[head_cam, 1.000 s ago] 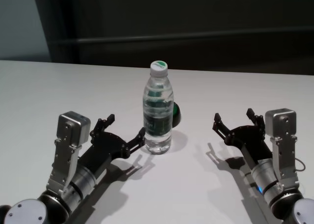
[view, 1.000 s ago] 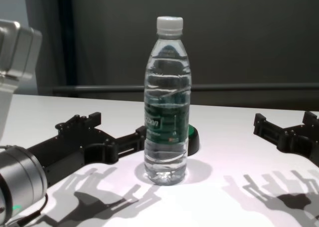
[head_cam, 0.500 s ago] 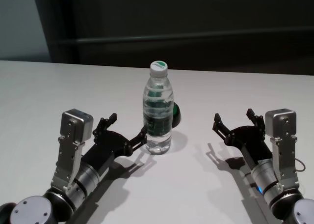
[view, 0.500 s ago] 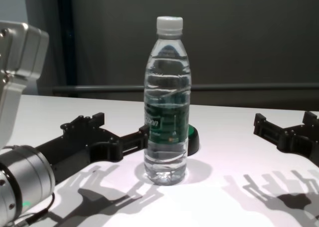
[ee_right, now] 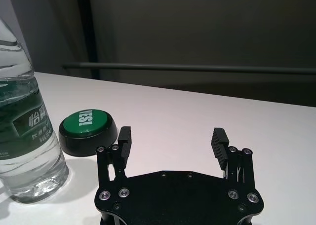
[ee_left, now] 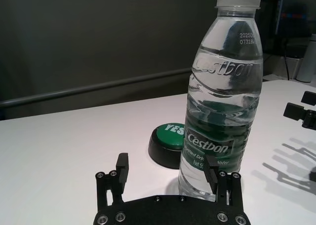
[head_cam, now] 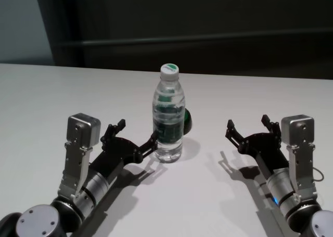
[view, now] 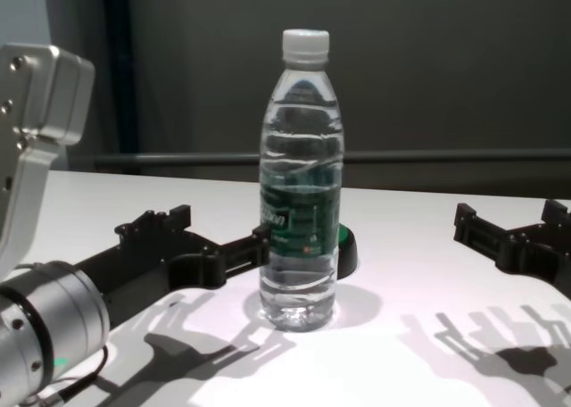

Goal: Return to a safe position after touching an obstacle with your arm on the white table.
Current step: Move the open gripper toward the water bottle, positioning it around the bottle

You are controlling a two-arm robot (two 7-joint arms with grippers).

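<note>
One bottle (head_cam: 168, 120), two spread grippers, one disc (head_cam: 187, 121)

Head view high, chest view low; both share bottle (head_cam: 168, 120).

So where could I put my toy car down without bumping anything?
Bare white table lies behind the left claw, and also between the water bottle and the right claw. It is crowded at the bottle: the left claw's fingertip is against it and the green YES button sits just behind.
</note>
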